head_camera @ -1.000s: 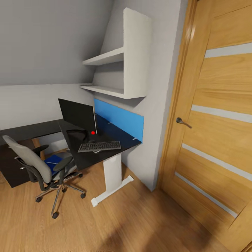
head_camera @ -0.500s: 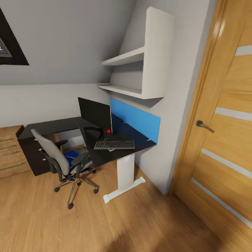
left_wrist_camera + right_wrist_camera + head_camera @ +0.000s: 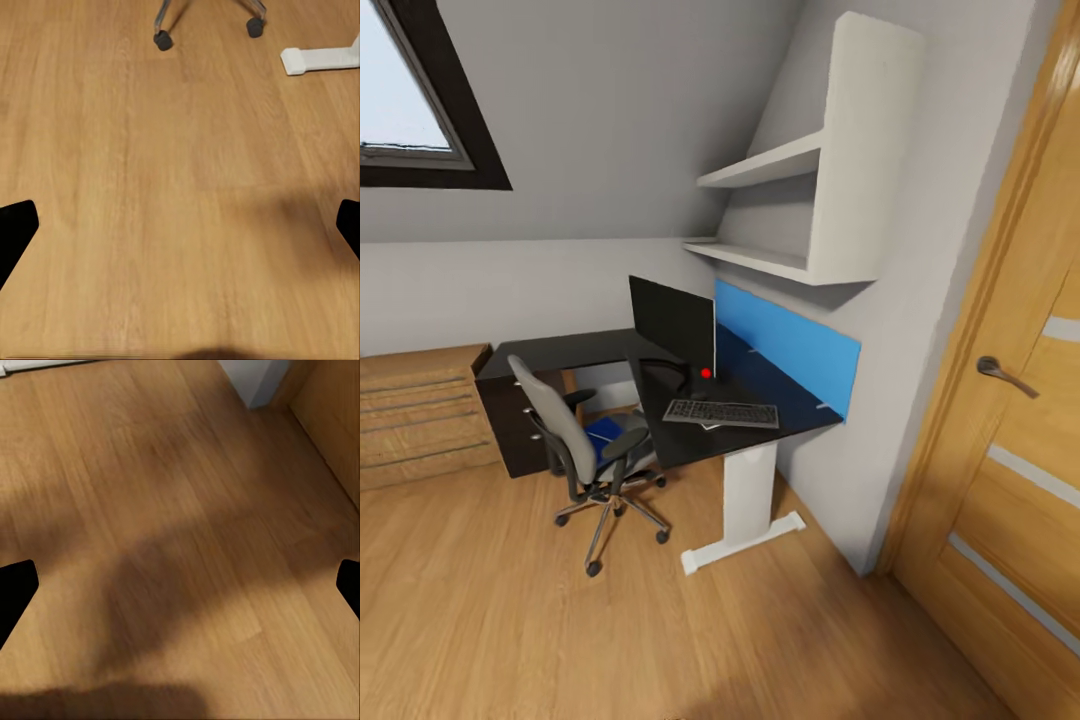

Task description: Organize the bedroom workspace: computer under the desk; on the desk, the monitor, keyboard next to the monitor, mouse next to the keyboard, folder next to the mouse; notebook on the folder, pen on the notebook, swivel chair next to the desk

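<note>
Bedroom, head view: desk (image 3: 780, 432), black top, white pedestal, set against the wall under white shelves (image 3: 800, 200). Monitor (image 3: 672, 320) upright on the desk; keyboard (image 3: 721, 412) flat in front of it, touching neither; something pale shows under the keyboard's near edge, too small to identify. Chair (image 3: 575, 440) just beside the desk, back turned toward the camera; folder (image 3: 605, 437), blue, lying on its seat. Mouse, notebook, pen, computer: not made out at this range. Door (image 3: 1020, 400) at the right. Left gripper (image 3: 180, 229): fingers spread wide, empty, above bare floor, chair castors and the pedestal foot ahead. Right gripper (image 3: 180, 589): likewise spread, empty, over floor near the wall corner. Step judged: approach to the workspace, nothing yet handled. Next move calls for closing on the chair until the folder comes within reach of an open hand.
</note>
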